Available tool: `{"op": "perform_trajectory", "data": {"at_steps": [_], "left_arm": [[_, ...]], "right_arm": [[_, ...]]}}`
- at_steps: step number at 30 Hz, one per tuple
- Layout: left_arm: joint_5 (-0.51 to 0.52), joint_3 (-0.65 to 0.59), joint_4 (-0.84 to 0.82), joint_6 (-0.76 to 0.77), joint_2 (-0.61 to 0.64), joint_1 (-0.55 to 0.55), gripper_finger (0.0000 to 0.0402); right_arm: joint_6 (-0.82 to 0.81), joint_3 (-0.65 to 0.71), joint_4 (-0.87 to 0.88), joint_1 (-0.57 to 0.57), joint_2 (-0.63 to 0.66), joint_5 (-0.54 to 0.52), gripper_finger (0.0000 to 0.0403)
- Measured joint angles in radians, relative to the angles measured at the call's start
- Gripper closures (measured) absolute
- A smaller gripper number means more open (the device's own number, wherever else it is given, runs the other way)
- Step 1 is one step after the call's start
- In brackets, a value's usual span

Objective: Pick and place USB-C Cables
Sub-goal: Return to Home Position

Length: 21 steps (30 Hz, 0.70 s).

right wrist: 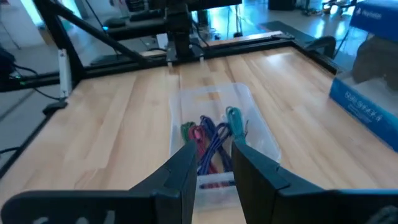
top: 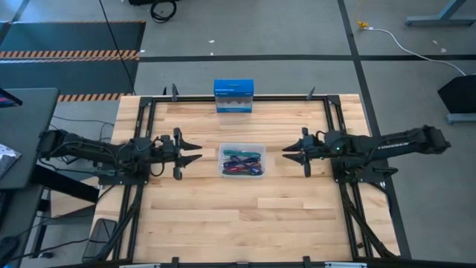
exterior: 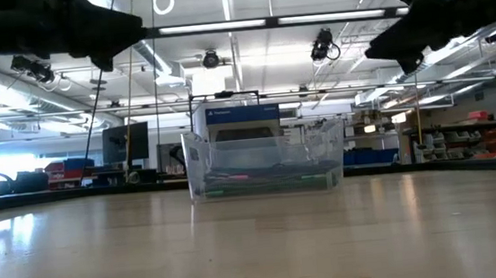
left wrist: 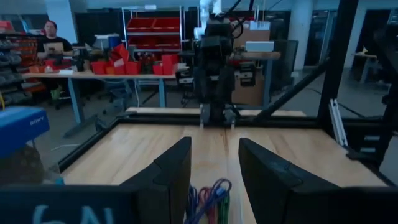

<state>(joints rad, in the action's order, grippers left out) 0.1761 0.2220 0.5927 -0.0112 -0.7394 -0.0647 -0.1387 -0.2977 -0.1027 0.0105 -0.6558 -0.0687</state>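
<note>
Several USB-C cables (top: 242,161), purple, teal, green and magenta, lie in a heap inside a clear plastic tray (top: 222,150) at the table's middle. In the right wrist view the cables (right wrist: 211,138) rest on the tray's floor. My left gripper (top: 199,152) hovers open to the left of the tray, pointing level at it. My right gripper (top: 285,153) hovers open to the right of the tray, tipped slightly down toward it. Nothing is between either pair of fingers (left wrist: 168,180) (right wrist: 180,171). The low view shows the tray (exterior: 263,160) standing flat on the wood.
A blue rectangular box (top: 233,96) stands upright at the table's far edge, behind the tray. A black metal frame (top: 331,112) runs along the table's sides. Bare wood lies in front of the tray (top: 245,216). A person sits in the room beyond (left wrist: 51,37).
</note>
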Motion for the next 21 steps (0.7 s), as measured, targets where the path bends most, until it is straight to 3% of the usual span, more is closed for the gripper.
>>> {"op": "perform_trajectory", "data": {"at_steps": [12, 21], "left_arm": [[0.001, -0.213, 0.203, 0.046, 0.118, 0.0, 0.026], [-0.036, -0.213, 0.111, 0.051, 0.176, -0.002, 0.026]], "right_arm": [[-0.034, 0.173, -0.038, 0.0, 0.256, 0.02, 0.0296], [-0.05, 0.24, 0.027, 0.0, 0.456, 0.069, 0.0296]]}}
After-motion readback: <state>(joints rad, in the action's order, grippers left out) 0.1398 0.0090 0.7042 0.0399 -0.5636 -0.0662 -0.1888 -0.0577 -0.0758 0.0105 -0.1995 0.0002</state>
